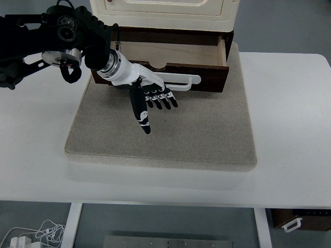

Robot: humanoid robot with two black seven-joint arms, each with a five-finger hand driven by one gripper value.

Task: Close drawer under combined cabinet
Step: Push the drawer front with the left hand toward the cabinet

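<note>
Clearly, the drawer point(170, 54) stands pulled out from under the cream cabinet point(163, 13), at the far edge of the grey mat point(207, 134). Its long axis runs left to right and its dark front, with a white handle point(181, 81), faces the robot. The left hand point(150, 98) hangs just before this front, fingers spread and empty, so the drawer lies straight behind it.

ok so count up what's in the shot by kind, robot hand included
cabinet: 1
open drawer: 1
white drawer handles: 2
beige mat: 1
white table: 1
left hand, fingers spread in front of the drawer: 1
total: 7
</note>
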